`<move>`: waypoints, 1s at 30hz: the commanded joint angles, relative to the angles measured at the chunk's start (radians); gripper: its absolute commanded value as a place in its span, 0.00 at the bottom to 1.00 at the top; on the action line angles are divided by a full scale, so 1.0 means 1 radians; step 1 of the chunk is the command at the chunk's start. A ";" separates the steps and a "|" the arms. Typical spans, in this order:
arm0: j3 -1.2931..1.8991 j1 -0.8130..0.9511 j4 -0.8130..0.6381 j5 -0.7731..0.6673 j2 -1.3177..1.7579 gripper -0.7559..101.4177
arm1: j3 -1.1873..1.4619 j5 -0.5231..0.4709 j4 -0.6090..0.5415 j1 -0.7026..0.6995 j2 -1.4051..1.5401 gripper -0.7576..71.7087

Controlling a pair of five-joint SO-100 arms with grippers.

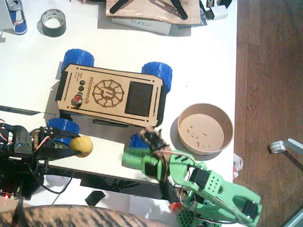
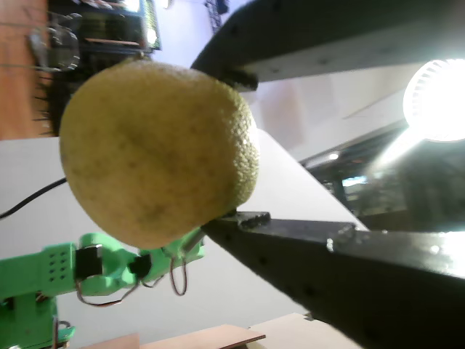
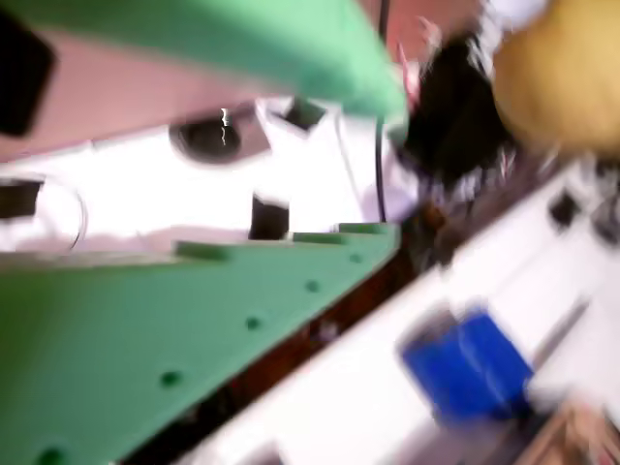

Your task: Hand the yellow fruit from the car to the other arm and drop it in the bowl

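We have the yellow fruit point(image 1: 82, 145) clamped in the left tool point(image 2: 236, 145) near the tabletop's point(image 1: 203, 61) front edge, off the car point(image 1: 111, 94). The right tool point(image 1: 135, 159) gapes empty. We should bring them together squarely, letting the green fingers point(image 3: 242, 320) close before releasing, then carry to the bowl point(image 1: 205, 128).

The yellow fruit point(image 1: 82, 146) is showing a dull, pitted yellow between the black jaws of the left gripper point(image 1: 71, 147), while the other arm point(image 1: 208, 189) is glowing bright green with dotted perforations, black servos and red wires. The car point(image 1: 113, 96) is showing pale wood with a dark panel, an engraved brown emblem and blue wheels, and the bowl point(image 1: 205, 128) is sitting tan-brown with a speckled inside on the white table point(image 1: 203, 71).
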 commanded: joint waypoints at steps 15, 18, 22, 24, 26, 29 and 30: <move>0.153 0.011 -0.360 -0.014 -0.213 0.01 | -0.003 0.152 -0.175 -0.080 -0.069 0.33; 0.153 0.028 -0.377 -0.014 -0.244 0.01 | 0.003 0.170 -0.229 -0.080 -0.092 0.34; 0.153 0.046 -0.388 -0.014 -0.249 0.01 | -0.020 0.190 -0.242 -0.078 -0.133 0.34; 0.153 0.048 -0.390 -0.014 -0.249 0.01 | -0.032 0.192 -0.249 -0.078 -0.150 0.34; 0.153 0.048 -0.399 -0.014 -0.256 0.01 | -0.046 0.190 -0.258 -0.077 -0.169 0.34; 0.153 0.048 -0.426 -0.014 -0.275 0.01 | -0.058 0.190 -0.290 -0.071 -0.189 0.33; 0.155 0.048 -0.436 -0.014 -0.279 0.01 | -0.061 0.192 -0.298 -0.067 -0.196 0.33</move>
